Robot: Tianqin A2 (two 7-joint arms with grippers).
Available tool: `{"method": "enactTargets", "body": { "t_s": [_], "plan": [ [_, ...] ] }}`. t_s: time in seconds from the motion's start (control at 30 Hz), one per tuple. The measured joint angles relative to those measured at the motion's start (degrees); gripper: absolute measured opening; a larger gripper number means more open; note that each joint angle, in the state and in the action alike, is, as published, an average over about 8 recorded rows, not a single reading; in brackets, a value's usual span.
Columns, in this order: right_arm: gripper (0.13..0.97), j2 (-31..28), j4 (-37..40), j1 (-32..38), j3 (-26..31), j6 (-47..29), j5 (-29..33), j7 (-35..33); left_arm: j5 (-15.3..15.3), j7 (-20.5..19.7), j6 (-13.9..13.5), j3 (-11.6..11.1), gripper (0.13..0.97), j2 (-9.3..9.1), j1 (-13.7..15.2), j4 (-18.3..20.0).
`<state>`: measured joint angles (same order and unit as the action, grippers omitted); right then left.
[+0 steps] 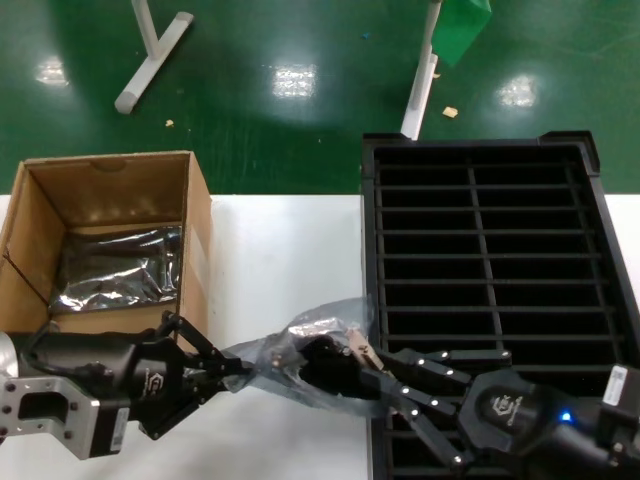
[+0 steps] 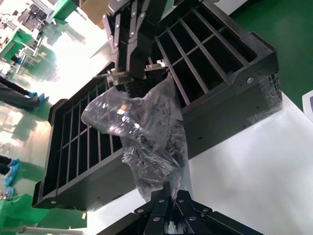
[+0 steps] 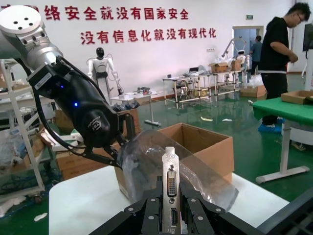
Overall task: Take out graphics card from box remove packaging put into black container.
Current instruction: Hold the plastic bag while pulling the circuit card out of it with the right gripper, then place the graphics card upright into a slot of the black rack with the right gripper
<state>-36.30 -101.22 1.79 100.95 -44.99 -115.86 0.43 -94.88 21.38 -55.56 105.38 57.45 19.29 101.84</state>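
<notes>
Head view: left gripper (image 1: 232, 368) is above the white counter (image 1: 280, 260) just in front of the box (image 1: 110, 245), jaws closed on one end of the packaging (image 1: 300, 355). The bag stretches from these jaws across to the right gripper (image 1: 365, 360), whose jaws pinch the graphics card (image 1: 358, 347) at its bracket end, at the near-left edge of the black container (image 1: 490, 260). More silver-grey bags lie inside the box, beyond the left jaws.

Left wrist view: the packaging (image 2: 146, 132) hangs crumpled straight ahead of the left jaws, which clamp its near end. The right gripper (image 2: 128, 49) holds the graphics card at the far end, over the black container (image 2: 210, 73) rim.

Right wrist view: the graphics card (image 3: 170, 188) stands upright between the right jaws, silver bracket showing, gripped on both sides. The packaging (image 3: 146, 161) trails from the card toward the left gripper (image 3: 116, 155), which is closed on it. The box (image 3: 205, 147) stands behind, flaps up.
</notes>
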Motion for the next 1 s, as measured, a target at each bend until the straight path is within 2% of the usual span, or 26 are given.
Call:
{"method": "enactTargets", "body": {
  "t_s": [0.23,0.63,0.77,1.0],
  "plan": [
    [0.201,-2.1,-2.8,-2.0,-2.8,0.0,-1.1,0.1,-0.8,0.9,0.2,-0.5,0.142,-0.02,-0.9,-0.5],
    [0.201,-7.9,-9.7,-9.3,-12.1,-1.0,-4.2,0.0,-4.6,6.0,0.9,-3.7,0.142,0.34,-5.3,-3.4],
    [0.201,-9.8,-11.1,-11.8,-16.6,-1.6,-5.6,0.7,-5.9,7.9,1.0,-4.6,0.142,-0.16,-6.8,-4.2],
    [0.201,-13.3,-13.1,-16.8,-27.8,-4.9,-8.2,2.5,-8.4,12.2,1.1,-6.4,0.142,-1.53,-9.9,-6.3]
  ]
}}
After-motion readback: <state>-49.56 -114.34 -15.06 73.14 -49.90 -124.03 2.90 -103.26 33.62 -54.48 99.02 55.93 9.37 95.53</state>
